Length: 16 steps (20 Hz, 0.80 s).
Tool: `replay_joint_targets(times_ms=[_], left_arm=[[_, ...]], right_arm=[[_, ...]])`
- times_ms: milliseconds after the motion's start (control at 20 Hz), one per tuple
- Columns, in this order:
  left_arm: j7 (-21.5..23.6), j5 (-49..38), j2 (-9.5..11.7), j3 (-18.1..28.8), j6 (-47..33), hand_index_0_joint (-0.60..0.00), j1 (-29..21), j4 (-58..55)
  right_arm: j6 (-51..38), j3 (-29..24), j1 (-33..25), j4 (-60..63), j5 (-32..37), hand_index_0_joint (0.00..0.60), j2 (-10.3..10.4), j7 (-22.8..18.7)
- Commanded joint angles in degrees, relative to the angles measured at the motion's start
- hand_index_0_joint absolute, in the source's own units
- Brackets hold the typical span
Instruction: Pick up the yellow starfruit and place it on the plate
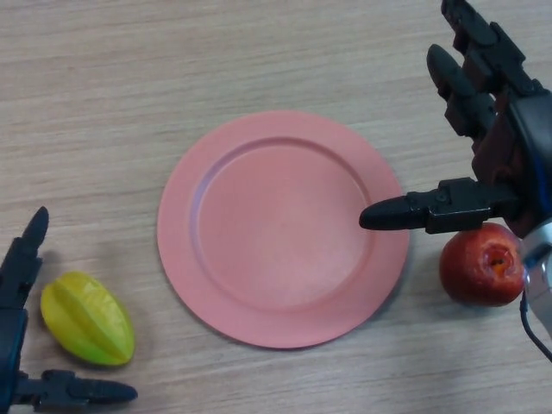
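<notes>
Pale wood-grain laminate covers the table point(172, 60), and a salmon-pink plate point(181, 194) sits in the middle of it with nothing on it. The yellow starfruit point(86, 317) lies on the tabletop at the near left, well clear of the plate's rim, its ridged body tinged green along the edges. The robot's left hand point(19, 285) is down at that near-left corner, spread wide: its fingers stand straight up the left side of the fruit and its thumb lies flat along the near side, so the fruit sits in the gap between them, but nothing is wrapped round it; whether the fingers actually touch it I can't make out. On the right, a red apple-like fruit point(479, 266) rests on the table just beside the plate's right edge, its stem hollow showing orange. The right hand point(483, 112) hangs above that spot, released, fingers reaching toward the far side and the thumb stretched left over the plate's rim, grasping nothing. I can see no lettering, label or brand mark on anything here.
</notes>
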Motion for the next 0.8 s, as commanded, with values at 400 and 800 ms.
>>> replay_joint_targets(times_ms=[400, 800], left_arm=[[6.2, -7.4, 3.5, -0.8, -14.8, 0.0, -2.7, 2.9], [8.7, -0.9, 3.6, -1.4, -12.9, -0.199, -1.6, 3.0]], right_arm=[[-6.3, -2.6, -2.0, -5.9, 2.0, 0.0, -0.9, -1.4], [-7.3, -2.7, -1.6, -6.2, 1.7, 0.0, -0.9, -1.3]])
